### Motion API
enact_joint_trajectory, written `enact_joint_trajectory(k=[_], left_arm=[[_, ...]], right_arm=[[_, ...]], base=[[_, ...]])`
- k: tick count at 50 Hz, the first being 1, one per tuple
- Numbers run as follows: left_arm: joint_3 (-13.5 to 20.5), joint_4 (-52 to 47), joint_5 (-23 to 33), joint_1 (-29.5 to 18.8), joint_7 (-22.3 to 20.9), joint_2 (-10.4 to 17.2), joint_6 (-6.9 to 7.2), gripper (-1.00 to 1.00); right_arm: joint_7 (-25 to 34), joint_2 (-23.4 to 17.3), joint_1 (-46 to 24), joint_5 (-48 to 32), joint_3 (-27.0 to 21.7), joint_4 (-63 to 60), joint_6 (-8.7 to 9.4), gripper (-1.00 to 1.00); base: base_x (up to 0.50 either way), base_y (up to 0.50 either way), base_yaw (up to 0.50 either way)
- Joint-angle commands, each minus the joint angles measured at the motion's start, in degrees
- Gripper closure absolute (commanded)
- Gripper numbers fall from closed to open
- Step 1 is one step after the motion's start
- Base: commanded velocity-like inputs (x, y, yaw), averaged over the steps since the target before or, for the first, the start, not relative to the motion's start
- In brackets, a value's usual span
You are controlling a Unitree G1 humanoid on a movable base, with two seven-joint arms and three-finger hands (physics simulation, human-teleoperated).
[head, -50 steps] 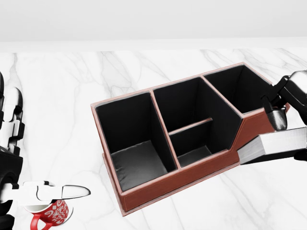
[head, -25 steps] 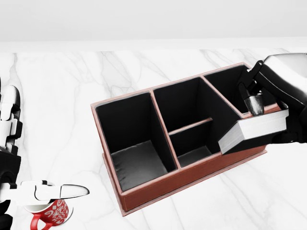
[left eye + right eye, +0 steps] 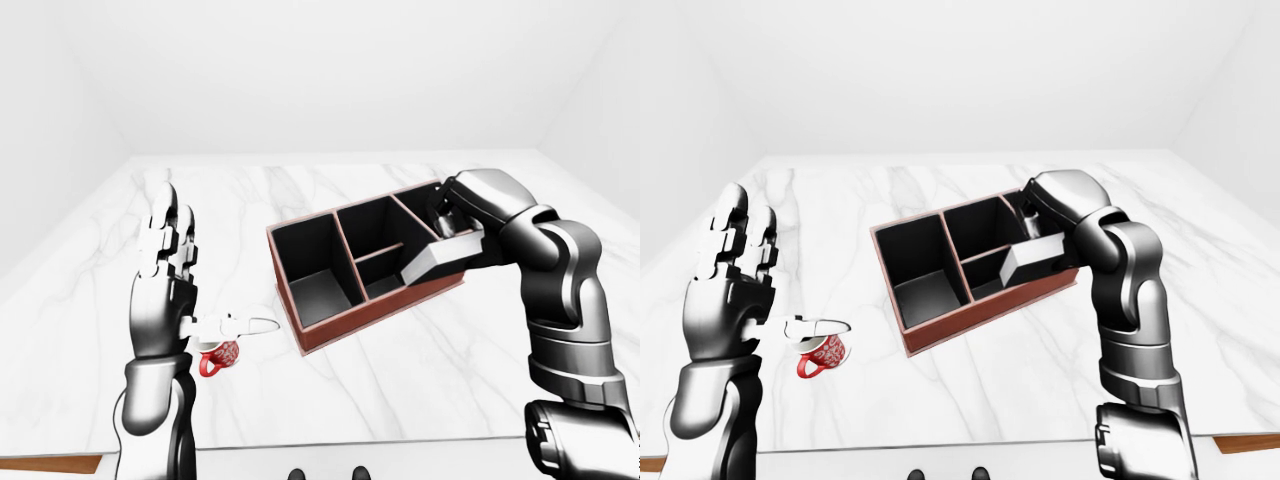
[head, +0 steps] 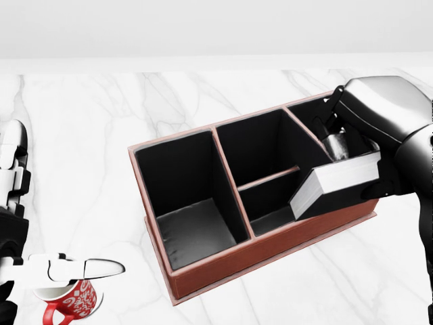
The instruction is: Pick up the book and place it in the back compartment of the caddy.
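The book [image 4: 336, 181], a thick block of white pages with a dark cover, is held tilted in my right hand [image 4: 343, 157], whose fingers close round its right end. It hangs over the right part of the brown caddy [image 4: 223, 263], across the wall between the right compartment [image 4: 325, 122] and the small middle compartment [image 4: 270, 203]. I cannot tell whether it touches the rim. The caddy has black insides, and all its visible compartments are empty. My left hand [image 3: 205, 270] is raised at the left with its fingers spread, open and empty, well away from the caddy.
A red patterned mug [image 4: 71, 301] stands on the white marble table [image 4: 101, 135] at the bottom left of the head view, just under my left thumb [image 4: 95, 268]. A white wall runs behind the table's top edge.
My right hand has carried the book left and slightly up, from beside the caddy's right end to over its right part. The left hand and the mug have hardly moved.
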Motion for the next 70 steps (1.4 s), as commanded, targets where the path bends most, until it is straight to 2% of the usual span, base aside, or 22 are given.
enact_joint_trajectory(k=[1,34,70], left_arm=[[0.1,0.5,0.0,-0.3,0.2,0.1,0.00,-1.00],[0.4,-0.1,-0.3,-0.4,0.4,0.1,0.00,-1.00],[0.5,-0.8,-0.4,-0.3,0.3,0.1,0.00,-1.00]], right_arm=[[0.0,0.9,-0.6,0.0,0.2,0.1,0.00,1.00],[0.0,5.9,1.7,1.0,2.8,-7.5,0.00,1.00],[0.0,7.6,0.1,-5.1,4.7,0.8,0.00,1.00]], base=[[0.00,0.00,0.00],[0.00,0.00,0.00],[0.00,0.00,0.00]])
